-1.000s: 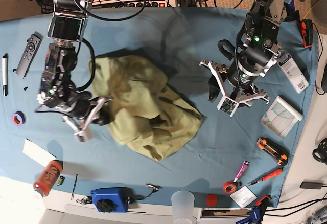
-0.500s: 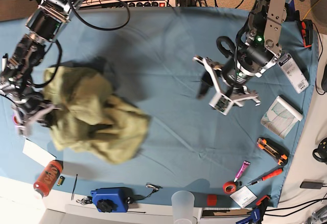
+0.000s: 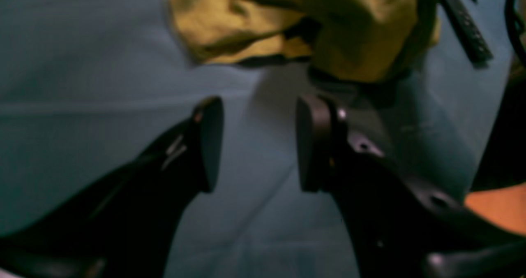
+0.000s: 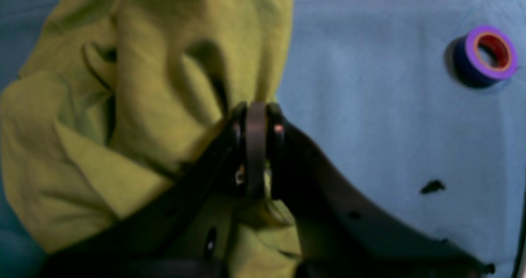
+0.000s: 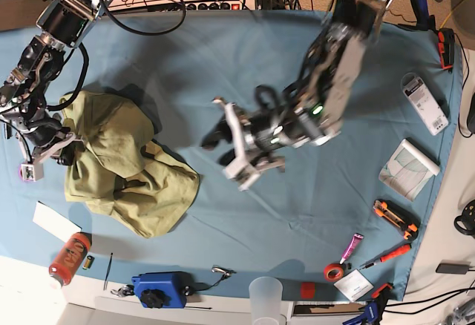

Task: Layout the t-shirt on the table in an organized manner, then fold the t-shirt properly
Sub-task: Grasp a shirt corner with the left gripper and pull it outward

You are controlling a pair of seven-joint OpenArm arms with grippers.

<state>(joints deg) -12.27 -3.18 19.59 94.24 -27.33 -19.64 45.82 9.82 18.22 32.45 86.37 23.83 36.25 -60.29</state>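
Observation:
The olive-green t-shirt [image 5: 122, 173] lies crumpled in a heap at the left of the table [image 5: 223, 58]. My right gripper [image 5: 56, 150] is at the heap's left edge, shut on a fold of the t-shirt [image 4: 144, 84]; in the right wrist view the right gripper [image 4: 254, 146] has its fingers pressed together with cloth bunched around them. My left gripper [image 5: 217, 145] hangs over the table's middle, just right of the shirt. The left wrist view shows the left gripper [image 3: 257, 146] open with only blue cloth between its fingers, and the t-shirt [image 3: 296, 23] just beyond them.
A purple tape roll [image 4: 489, 54] sits close to my right gripper. A red bottle [image 5: 68, 258], a white card [image 5: 56, 221], a blue device [image 5: 157, 289] and a plastic cup [image 5: 266, 295] line the near edge. Cutters [image 5: 393, 217], booklets [image 5: 408, 165] and tape [image 5: 332, 271] lie at the right.
My right gripper has dragged the t-shirt from the table's middle to the left side. My left arm has swung from the right toward the centre, its gripper still open.

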